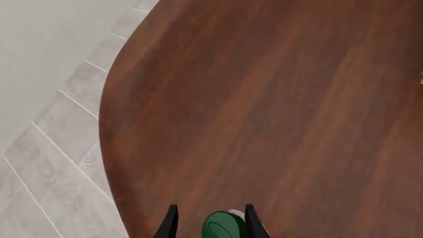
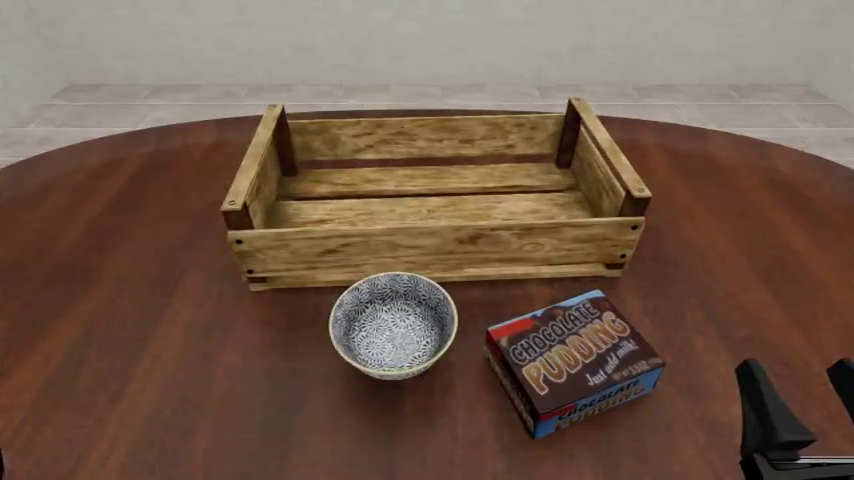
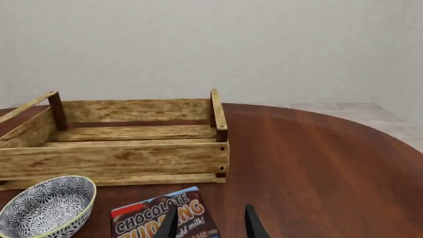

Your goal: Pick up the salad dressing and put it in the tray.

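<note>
Salad dressing [image 1: 223, 225] is between open left gripper [image 1: 210, 222] fingers, green cap facing the wrist camera.
Right gripper [image 2: 798, 412] is held apart, at the round brown table's [image 2: 134, 330] five o'clock; pale tiled floor [image 1: 46, 148] is seen.

The round wooden table [image 2: 120, 330] carries the tray [image 2: 434, 245], bowl [image 2: 394, 325] and pudding box [image 2: 575, 362].

front: high, looking down over tray [image 2: 434, 243] | right wrist: low, shares tray [image 3: 119, 158] | left wrist: close above table [image 1: 278, 99]

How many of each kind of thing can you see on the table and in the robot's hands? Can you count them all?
Crates: 1, the tray
Bowls: 1, the bowl
Boxes: 1, the chocolate pudding box
Bottles: 1, the salad dressing, between the left gripper fingers
Total: 4
</note>
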### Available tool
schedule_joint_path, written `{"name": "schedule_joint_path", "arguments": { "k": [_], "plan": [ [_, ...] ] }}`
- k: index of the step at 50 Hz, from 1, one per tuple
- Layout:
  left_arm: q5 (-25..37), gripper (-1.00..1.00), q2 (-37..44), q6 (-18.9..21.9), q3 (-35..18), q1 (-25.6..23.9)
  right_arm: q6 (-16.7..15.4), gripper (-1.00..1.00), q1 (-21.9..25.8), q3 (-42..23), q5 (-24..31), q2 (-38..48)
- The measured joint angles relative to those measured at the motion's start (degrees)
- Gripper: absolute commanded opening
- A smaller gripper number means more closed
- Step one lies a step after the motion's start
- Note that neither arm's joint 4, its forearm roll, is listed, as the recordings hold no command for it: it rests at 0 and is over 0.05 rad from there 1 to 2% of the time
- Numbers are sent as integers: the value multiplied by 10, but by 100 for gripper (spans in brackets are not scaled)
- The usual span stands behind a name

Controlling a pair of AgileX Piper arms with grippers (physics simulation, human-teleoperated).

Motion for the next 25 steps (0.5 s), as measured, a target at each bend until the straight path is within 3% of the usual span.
{"name": "schedule_joint_path", "arguments": {
  "k": [25],
  "plan": [
    [-75, 100, 105, 7, 46, 16, 0, 100, 0, 0, 0, 0]
  ]
}}
